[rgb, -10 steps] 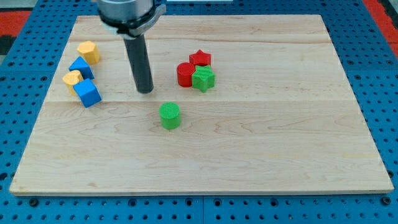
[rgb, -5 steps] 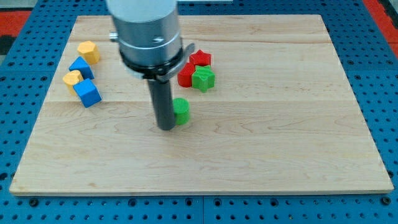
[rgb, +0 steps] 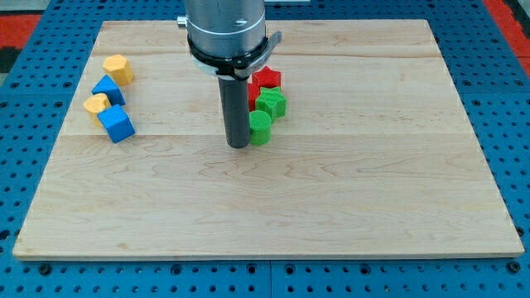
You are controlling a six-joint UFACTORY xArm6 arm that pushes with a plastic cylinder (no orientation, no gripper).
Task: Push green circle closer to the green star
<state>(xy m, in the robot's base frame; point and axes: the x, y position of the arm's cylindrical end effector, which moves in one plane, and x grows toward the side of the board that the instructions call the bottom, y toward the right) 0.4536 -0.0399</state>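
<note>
The green circle (rgb: 260, 127) stands just below the green star (rgb: 272, 103), touching or nearly touching it. My tip (rgb: 238, 144) rests against the circle's left side. The rod hides most of a red cylinder (rgb: 251, 94) to the left of the star. A red star (rgb: 267, 79) sits just above the green star.
At the view's left stand a yellow block (rgb: 118, 69), a blue block (rgb: 108, 88), a second yellow block (rgb: 96, 104) and a blue cube (rgb: 116, 123). The wooden board (rgb: 373, 165) lies on a blue pegboard.
My tip has swept from left of the circle down, then right and up, pushing the green circle up and right until it sits beside the green star.
</note>
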